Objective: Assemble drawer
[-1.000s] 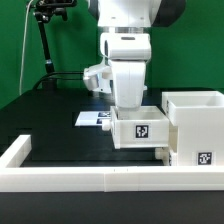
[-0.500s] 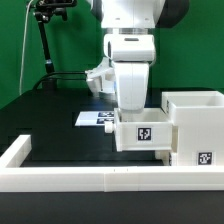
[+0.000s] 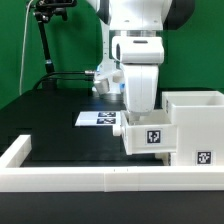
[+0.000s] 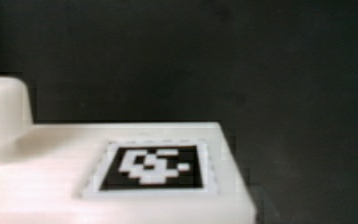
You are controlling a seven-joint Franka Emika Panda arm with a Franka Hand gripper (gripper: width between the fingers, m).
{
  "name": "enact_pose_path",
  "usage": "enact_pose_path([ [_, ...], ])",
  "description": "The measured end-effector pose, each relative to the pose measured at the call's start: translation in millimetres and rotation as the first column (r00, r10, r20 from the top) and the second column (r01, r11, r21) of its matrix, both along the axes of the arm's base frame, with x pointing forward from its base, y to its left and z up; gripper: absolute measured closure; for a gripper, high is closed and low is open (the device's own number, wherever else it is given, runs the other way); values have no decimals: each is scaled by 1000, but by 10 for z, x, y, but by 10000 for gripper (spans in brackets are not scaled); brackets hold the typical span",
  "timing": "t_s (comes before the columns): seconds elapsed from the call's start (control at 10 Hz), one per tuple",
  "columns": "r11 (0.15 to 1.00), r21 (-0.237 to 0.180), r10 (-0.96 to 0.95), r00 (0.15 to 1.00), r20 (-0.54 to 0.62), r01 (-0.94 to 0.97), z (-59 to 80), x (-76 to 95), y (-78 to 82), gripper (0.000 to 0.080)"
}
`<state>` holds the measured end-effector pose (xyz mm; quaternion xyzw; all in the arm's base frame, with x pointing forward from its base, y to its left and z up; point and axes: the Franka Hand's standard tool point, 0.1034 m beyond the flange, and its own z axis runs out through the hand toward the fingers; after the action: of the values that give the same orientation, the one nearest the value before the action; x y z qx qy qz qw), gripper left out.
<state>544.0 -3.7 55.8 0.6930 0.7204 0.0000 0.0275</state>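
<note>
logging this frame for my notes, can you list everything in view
small drawer box: 1, white, tagged, under the arm, against the housing
housing: 1, white, tall, tagged, at the exterior view's right
marker board: 1, white, flat on the table behind the box
low wall: 1, white, along the table's near edge
table: 1, black
stand: 1, black, rear at the exterior view's left
arm: 1, white; gripper fingers hidden

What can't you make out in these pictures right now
- Gripper fingers: exterior view, hidden behind the small box; the wrist view shows none.
- Housing: exterior view, cut off by the right edge.
- Marker board: exterior view, partly covered by the small box; its tags are too small to read.
</note>
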Motion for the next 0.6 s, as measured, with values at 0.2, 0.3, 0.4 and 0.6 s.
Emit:
enact_pose_path([
  [0.2,1000,1,-4,1000,0,4,0,-5,-13,755],
  [0.3,1000,1,-4,1000,0,4,-1,-6,-14,755],
  [0.4,1000,1,-4,1000,0,4,-1,-6,-15,755],
  [0.6,1000,2,-26,1000,1,26,-1,-7,1,755],
])
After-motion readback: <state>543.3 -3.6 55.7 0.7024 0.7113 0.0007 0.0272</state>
